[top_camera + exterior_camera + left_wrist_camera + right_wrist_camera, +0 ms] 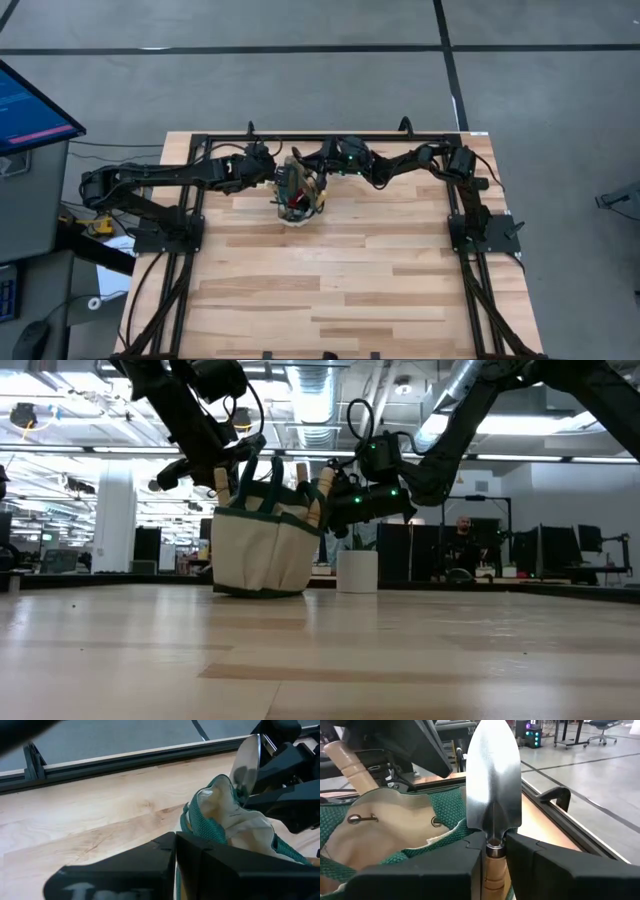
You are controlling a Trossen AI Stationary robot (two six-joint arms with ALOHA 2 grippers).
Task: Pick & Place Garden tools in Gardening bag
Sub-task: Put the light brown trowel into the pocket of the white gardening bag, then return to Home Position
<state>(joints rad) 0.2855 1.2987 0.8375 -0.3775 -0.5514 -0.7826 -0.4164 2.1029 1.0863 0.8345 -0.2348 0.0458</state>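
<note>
The beige gardening bag with green trim stands at the table's far middle and leans in the low view. Wooden tool handles stick out of it. My right gripper is shut on a trowel with a silver blade and a wooden handle, right at the bag's rim. The blade also shows in the left wrist view. My left gripper is at the bag's left side, shut on the bag's green edge. My left gripper has a strip of the bag's green trim between its shut fingers, coming from the table's left. The fingers hide which part of the rim or handle it is. The bag's base stays on the table, tilted. My right gripper pinches the trowel's neck, where the blade meets the wooden handle, between its two fingers. The fingers lie across the trowel, the blade standing up from them. The trowel is clear of the table, over the bag's rim.
A small white pot stands behind the bag toward the far edge. A black frame rail runs along the table's far edge. The near half of the wooden table is bare wood. A monitor stands off the table's left.
</note>
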